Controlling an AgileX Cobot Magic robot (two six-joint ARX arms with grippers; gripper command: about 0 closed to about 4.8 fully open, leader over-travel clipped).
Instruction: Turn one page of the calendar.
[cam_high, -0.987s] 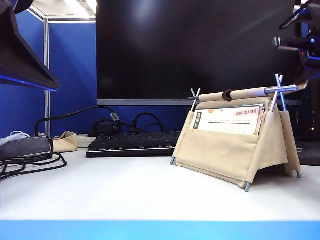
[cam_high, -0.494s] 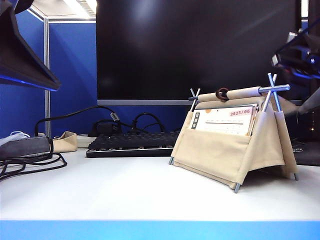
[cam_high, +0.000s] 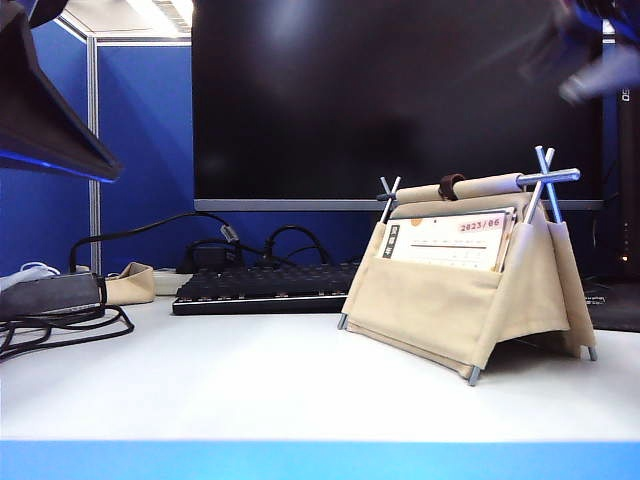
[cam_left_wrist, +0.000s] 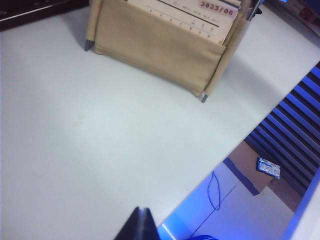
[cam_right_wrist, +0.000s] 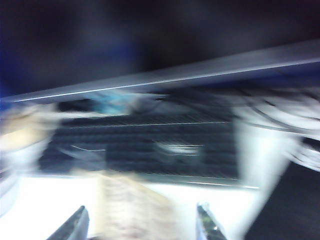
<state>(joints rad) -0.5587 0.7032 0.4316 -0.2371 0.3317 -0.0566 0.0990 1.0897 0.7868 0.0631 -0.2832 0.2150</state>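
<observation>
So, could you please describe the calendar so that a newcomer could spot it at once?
Start at the big dark monitor, then drop to the white table at its right end. The calendar stands there, right of the black keyboard: the only tent-shaped beige canvas stand, with crossed metal rods, showing 2023/06.

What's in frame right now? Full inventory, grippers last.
calendar: 1, beige canvas stand, metal rods, table right; front sheet reads 2023/06
keyboard: 1, black, behind calendar's left
monitor: 1, black, at back
cables: several, black, table left
table: 1, white
cardboard box: 1, brown, floor below table edge
left gripper: shut, above bare table
right gripper: open, blurred, raised above calendar's right
</observation>
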